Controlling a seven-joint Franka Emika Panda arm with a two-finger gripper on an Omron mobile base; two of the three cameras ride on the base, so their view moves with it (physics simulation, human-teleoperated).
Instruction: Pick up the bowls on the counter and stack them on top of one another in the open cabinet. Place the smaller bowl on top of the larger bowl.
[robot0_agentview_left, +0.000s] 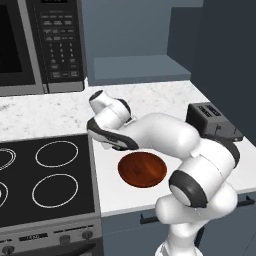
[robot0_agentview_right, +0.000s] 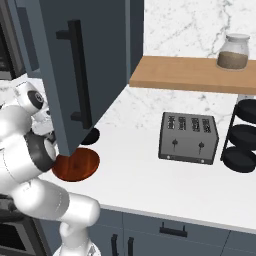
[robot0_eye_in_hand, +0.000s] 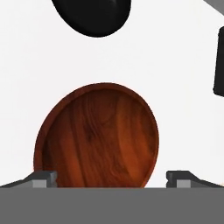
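Tool spread wide above round wood-grain larger bowl.

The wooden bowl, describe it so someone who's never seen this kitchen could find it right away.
Start at the black stovetop; the white marble counter runs to its right. Near the counter's front edge sits the larger bowl, wide, shallow, reddish-brown with wood grain. The smaller bowl beyond it is glossy black.
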